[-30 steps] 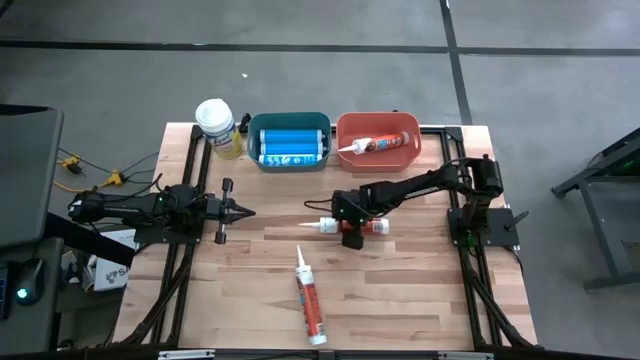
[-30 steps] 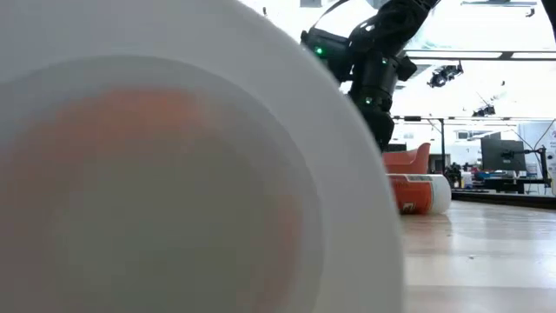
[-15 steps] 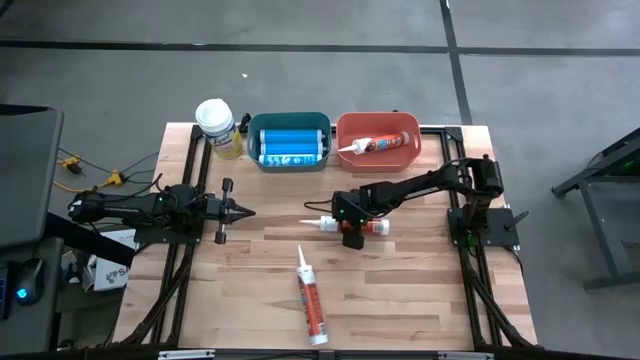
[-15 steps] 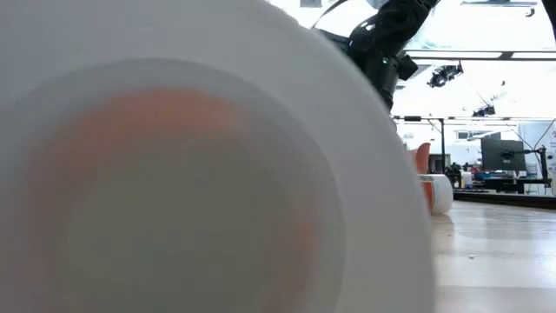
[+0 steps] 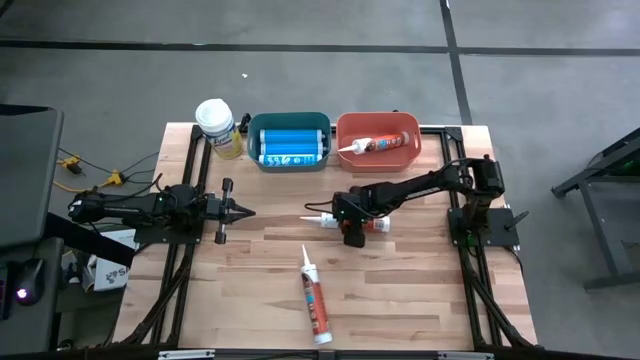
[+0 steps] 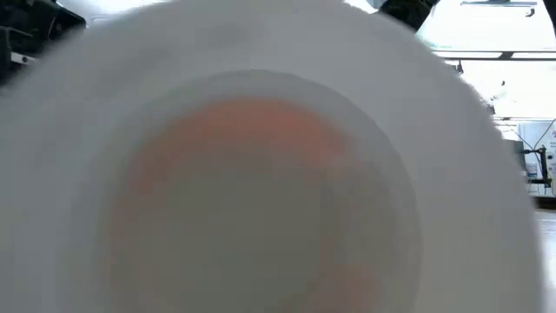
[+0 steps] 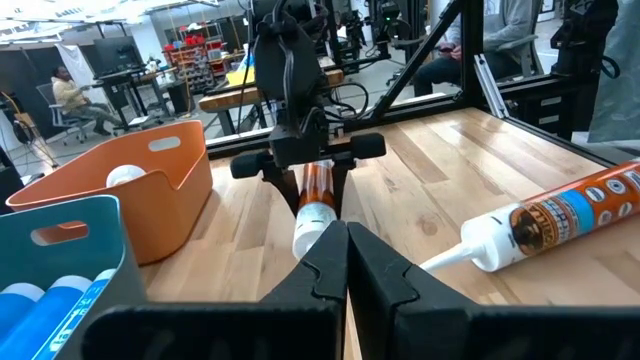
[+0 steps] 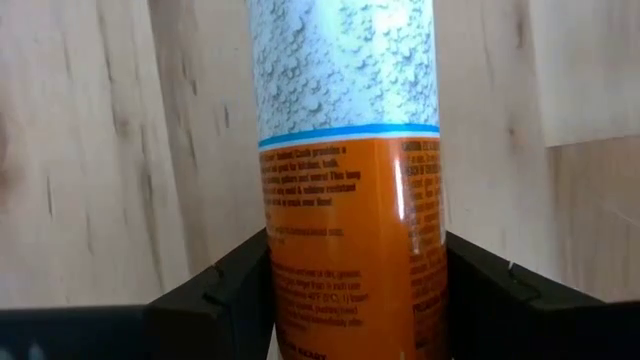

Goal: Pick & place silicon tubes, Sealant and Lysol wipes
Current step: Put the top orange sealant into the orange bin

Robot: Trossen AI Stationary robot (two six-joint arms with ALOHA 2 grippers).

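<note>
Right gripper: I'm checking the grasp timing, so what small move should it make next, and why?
Probably start lifting. The right gripper is down over the orange sealant tube lying mid-table, with a finger on each side of the tube's body and no gaps remaining. Now clamped, it could lift toward the orange bin, which already holds a similar tube. The left gripper waits shut.

Sitting along the table's (image 5: pixel 400 300) back edge, left to right: wipes canister (image 5: pixel 217 127), bin (image 5: pixel 289 141) holding tubes, second bin (image 5: pixel 377 139) holding one tube. Lying mid-table, a tube (image 5: pixel 345 223) straddled by the right gripper (image 5: pixel 350 230). Lying nearer the front, another tube (image 5: pixel 316 298). Left gripper (image 5: pixel 243 211) pointing in from the left side.
</note>
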